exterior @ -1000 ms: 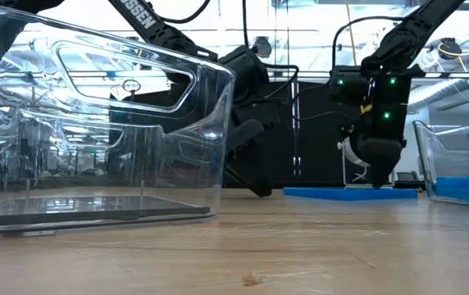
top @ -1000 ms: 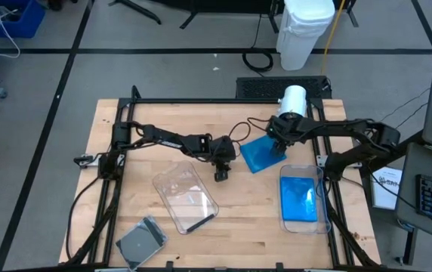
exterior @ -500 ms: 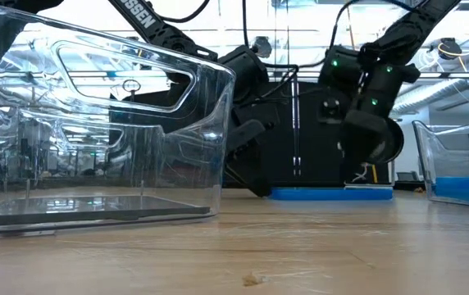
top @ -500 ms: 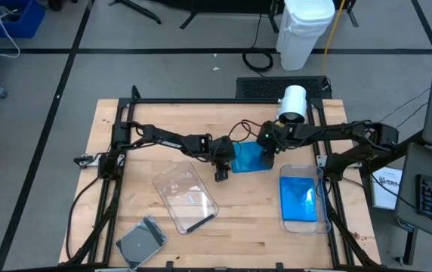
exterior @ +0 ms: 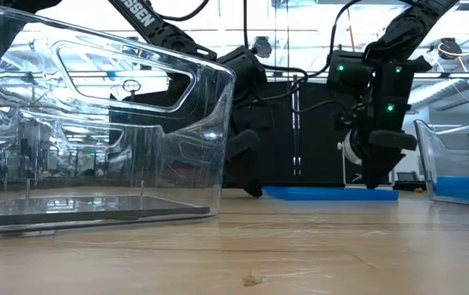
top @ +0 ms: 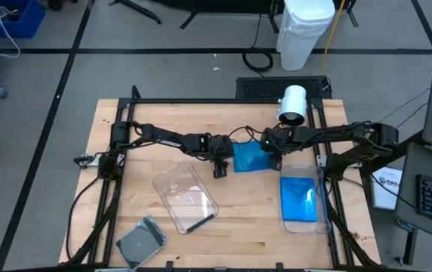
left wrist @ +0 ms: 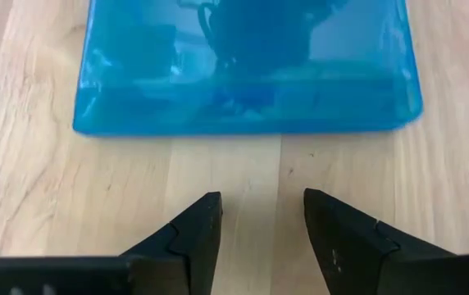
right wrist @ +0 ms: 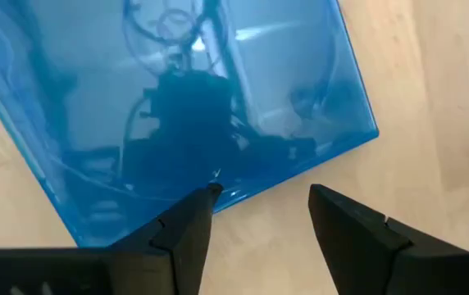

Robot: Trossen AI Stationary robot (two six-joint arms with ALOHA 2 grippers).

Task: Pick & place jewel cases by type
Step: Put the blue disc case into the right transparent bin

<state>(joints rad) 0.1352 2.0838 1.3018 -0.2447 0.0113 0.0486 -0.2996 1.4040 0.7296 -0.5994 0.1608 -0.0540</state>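
A bright blue jewel case [top: 249, 158] lies flat on the desk [top: 163, 121] near its middle. The left end effector [top: 220, 169] sits just beside one edge with fingers apart, gripping nothing; the right end effector [top: 276, 160] hovers at the opposite edge, also spread and empty.

You see a bright blue flat square plastic jewel case [top: 249, 158] on the pale wood-grain table [top: 125, 204]. A grey case with a clear front [top: 141, 242] lies near its edge. Both grippers [top: 220, 171] [top: 275, 160] are black. The clear rectangular tub [top: 302, 199] shows blue inside.
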